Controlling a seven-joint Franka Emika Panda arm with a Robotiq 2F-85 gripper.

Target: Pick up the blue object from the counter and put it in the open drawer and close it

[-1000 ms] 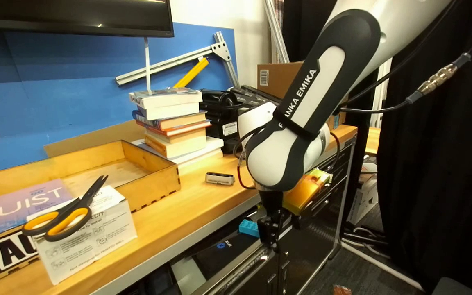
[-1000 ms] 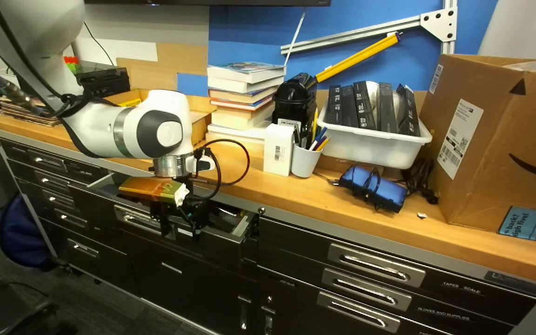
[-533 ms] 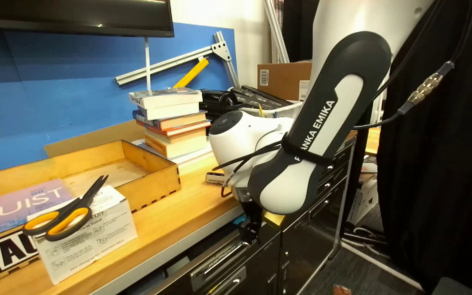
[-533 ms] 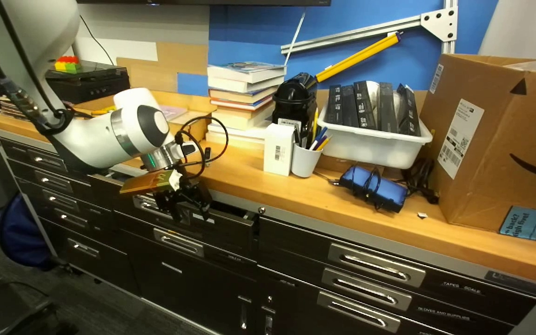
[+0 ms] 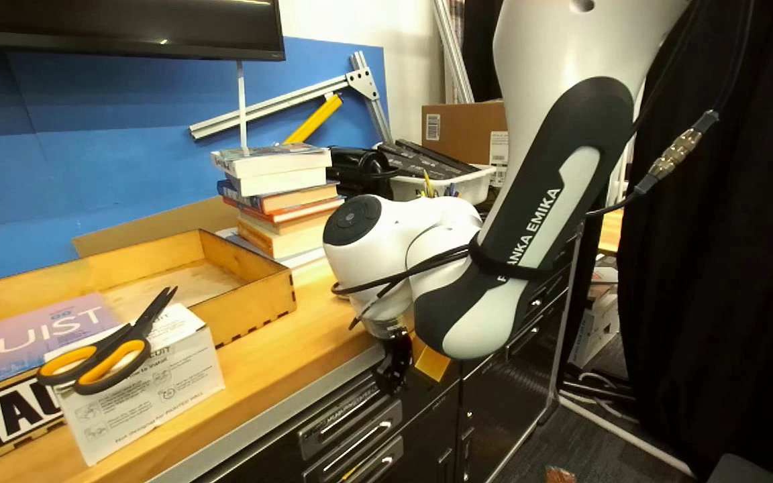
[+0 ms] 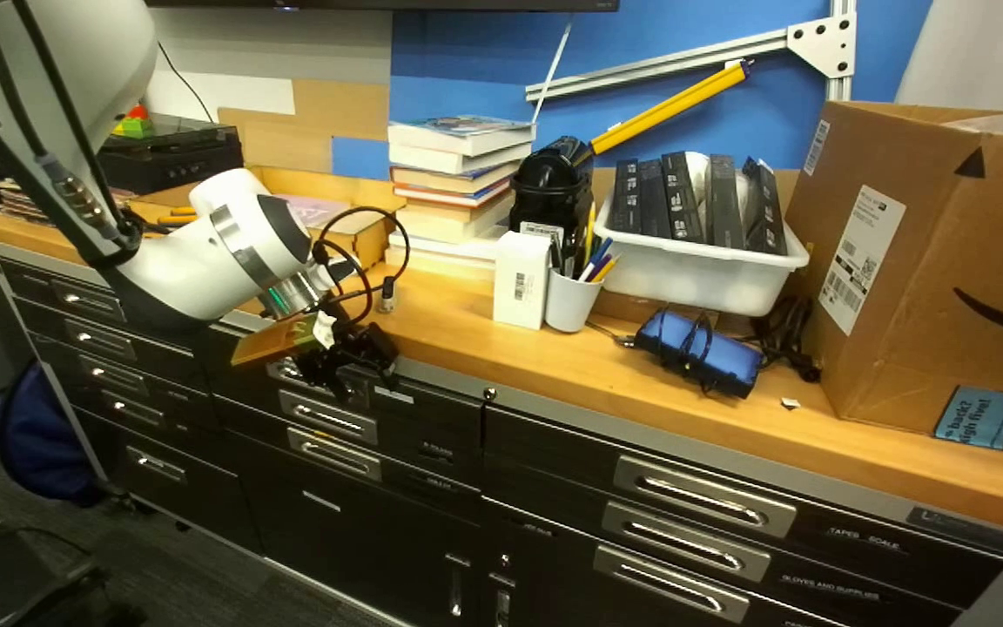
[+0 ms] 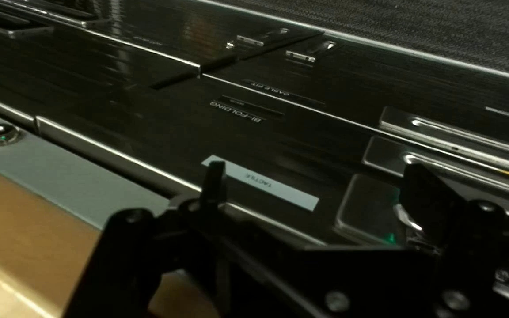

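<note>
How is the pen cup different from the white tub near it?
Size: the cup is small and narrow; the tub is much wider. Shape: the cup looks round; the tub looks boxy. Contents: the cup holds pens; the tub holds mostly black boxes. Both are pale and open-topped.

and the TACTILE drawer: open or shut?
Shut, or nearly: in an exterior view the drawer shows no interior, only its front under the counter. Whether fully seated, cannot tell.

The arm [image 5: 547, 194] slopes down from above the gripper [image 7: 318, 181]; the wrist [image 6: 290, 294] tilts just above it; in the wrist view the two fingers [image 7: 431, 196] stand well apart.
</note>
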